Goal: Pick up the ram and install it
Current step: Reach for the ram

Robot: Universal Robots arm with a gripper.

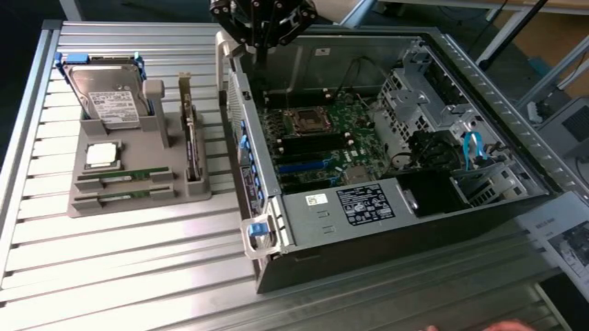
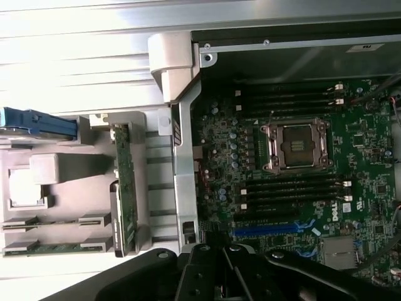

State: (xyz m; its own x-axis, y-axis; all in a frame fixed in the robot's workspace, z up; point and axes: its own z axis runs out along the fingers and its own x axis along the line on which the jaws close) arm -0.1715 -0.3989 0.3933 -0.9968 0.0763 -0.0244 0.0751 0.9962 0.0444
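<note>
Pick step not started, I'd say. Gripper [image 1: 261, 48] closed, empty, hovering over the case [image 1: 304, 214] edge. Ram [image 1: 124, 176] sits outside the case, slotted in the holder [image 1: 189, 192] beside it. Pick calls for opened jaws, squared across the stick's thin edge.

The ram [image 1: 124, 176] and a second ram [image 1: 124, 198], thin green sticks, sit slotted in a grey holder [image 1: 147, 155]
</note>
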